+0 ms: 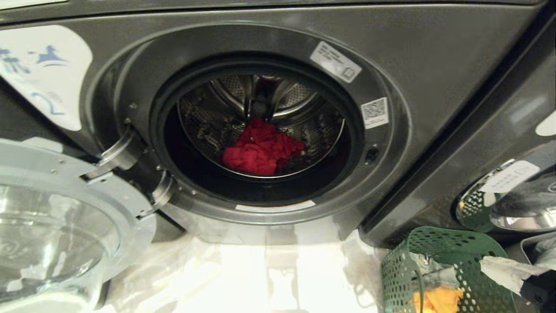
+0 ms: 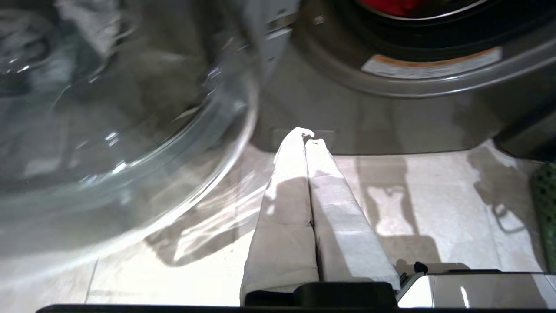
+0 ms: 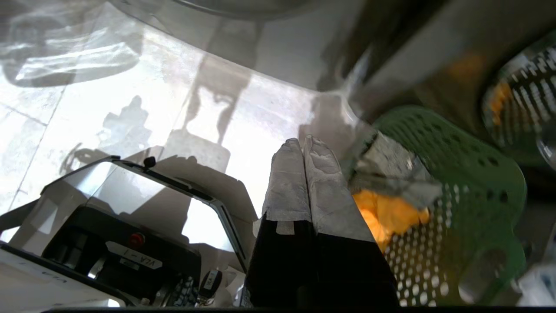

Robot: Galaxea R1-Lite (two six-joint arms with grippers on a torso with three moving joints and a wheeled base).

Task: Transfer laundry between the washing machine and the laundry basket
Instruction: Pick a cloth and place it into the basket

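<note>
Pale glossy floor [image 1: 269, 278] is seen in front of the washing machine [image 1: 434, 87], whose glass door [image 1: 56, 226] is swung fully open to the left of the drum opening. Red laundry [image 1: 260, 150] is lying bunched at the bottom of the drum, untouched. Green laundry basket [image 1: 438, 265] is set low and to the right of the washer, close to its front corner, with an orange cloth [image 1: 438, 300] already inside and a grey-white piece [image 3: 391, 169] lying beside that cloth.

Right gripper [image 3: 304, 145] is held just beside the basket rim, fingers pressed together, nothing clamped. Left gripper [image 2: 307, 137] is parked low before the washer's base, fingers likewise together and empty.

Step judged: between items, with the red piece yet to be fetched. Next move would call for the right arm to be raised toward the drum, the fingers parted, and the reach made deep through the door ring. Open door could be clipped by the left side.
</note>
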